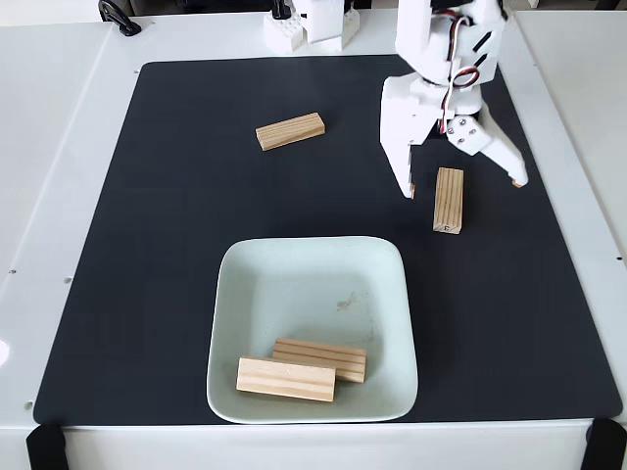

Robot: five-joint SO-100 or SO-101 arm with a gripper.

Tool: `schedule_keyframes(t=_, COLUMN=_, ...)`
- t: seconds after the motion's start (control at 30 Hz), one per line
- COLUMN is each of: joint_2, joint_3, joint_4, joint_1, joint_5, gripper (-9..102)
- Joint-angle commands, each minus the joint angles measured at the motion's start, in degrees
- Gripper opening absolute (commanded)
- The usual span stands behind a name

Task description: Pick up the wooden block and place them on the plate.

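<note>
Gripper: the white two-finger gripper is hanging over the right part of the black mat, its jaws standing wide apart and holding nothing.
Block in reach: a small rectangular light pine block is lying lengthwise on the mat between the two fingertips, nearer the left finger as the fixed view shows it.
Other loose block: a second like block is lying well apart, at the upper left of the mat.
Plate: the pale mint-white square plate with rounded corners is sitting near the mat's front edge, with two more pine blocks resting side by side, touching, in its lower part.
Risk: the block is sitting off-centre in the jaws, so closing could be pushing it sideways or twisting it.
Risk at placing: a release near the plate's raised rim could be letting the block slide out.
</note>
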Motion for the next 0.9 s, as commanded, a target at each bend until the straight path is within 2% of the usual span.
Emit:
schedule_keyframes(t=0.0, joint_2=3.34, joint_3=2.46, joint_4=-5.10, joint_1=-0.53, joint_5=-0.53, gripper=54)
schedule_keyframes(t=0.87, joint_2=0.88, joint_3=3.60, joint_4=-6.24, joint_1=-3.96, joint_5=1.23, gripper=54)
